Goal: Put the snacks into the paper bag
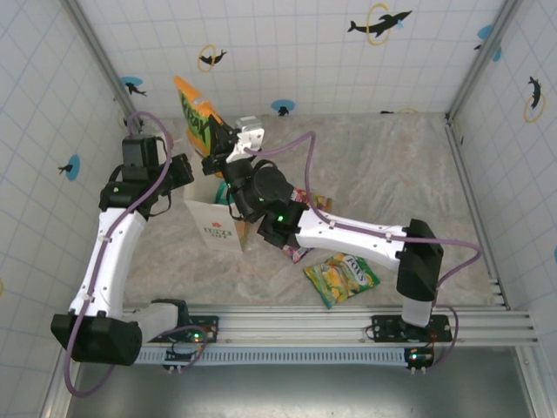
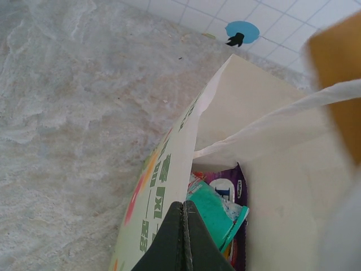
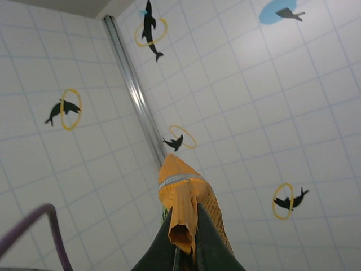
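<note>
Cream paper bag (image 1: 218,228) stands upright, mouth open, with a teal packet (image 2: 217,217) and a purple packet (image 2: 225,183) already inside. At its twelve o'clock the orange packet (image 1: 196,117) tilts aloft. The green-yellow packet (image 1: 342,279) lies flat on the table (image 1: 392,174) at four o'clock.

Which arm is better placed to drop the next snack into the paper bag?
Right. The right tool is shut on the orange packet, up near the paper bag. The left tool pinches the bag's rim and carries no snack.
</note>
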